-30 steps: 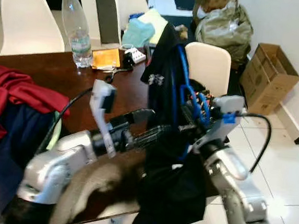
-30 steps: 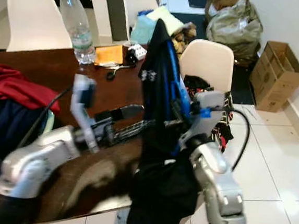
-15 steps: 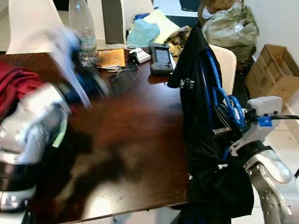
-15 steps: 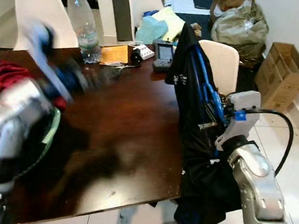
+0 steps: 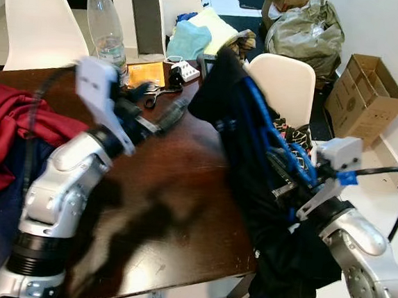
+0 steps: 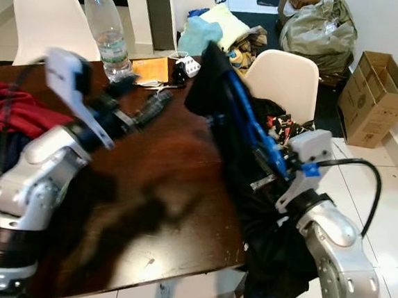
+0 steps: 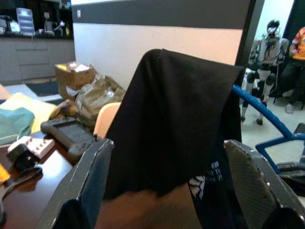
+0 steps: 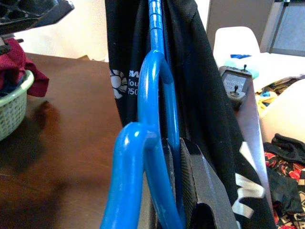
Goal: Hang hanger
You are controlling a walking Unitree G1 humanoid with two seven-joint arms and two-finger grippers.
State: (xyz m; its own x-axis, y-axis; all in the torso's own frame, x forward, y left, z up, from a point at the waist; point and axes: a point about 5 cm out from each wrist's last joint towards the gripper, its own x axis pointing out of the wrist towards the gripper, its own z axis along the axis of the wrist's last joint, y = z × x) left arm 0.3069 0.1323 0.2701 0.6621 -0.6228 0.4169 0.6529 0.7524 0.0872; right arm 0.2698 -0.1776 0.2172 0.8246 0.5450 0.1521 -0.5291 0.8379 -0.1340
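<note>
A blue plastic hanger carries a black garment with white print, which droops past the table's right edge. My right gripper is shut on the hanger's hook end, and the blue hook sits against its black finger. The hanger leans left, over the table. My left gripper is raised above the table, open, and points at the garment's upper end. In the left wrist view, its fingers stand wide apart, with the garment's top beyond them and untouched.
The dark wooden table holds a water bottle, small items and a pile of red and navy clothes. White chairs stand around it. A cardboard box and bags line the right wall. A green basket sits at the table's left.
My left arm swung from low in front out to the left. It is now raised, with its gripper pointing at the garment's top. The hanger has tipped left over the table.
</note>
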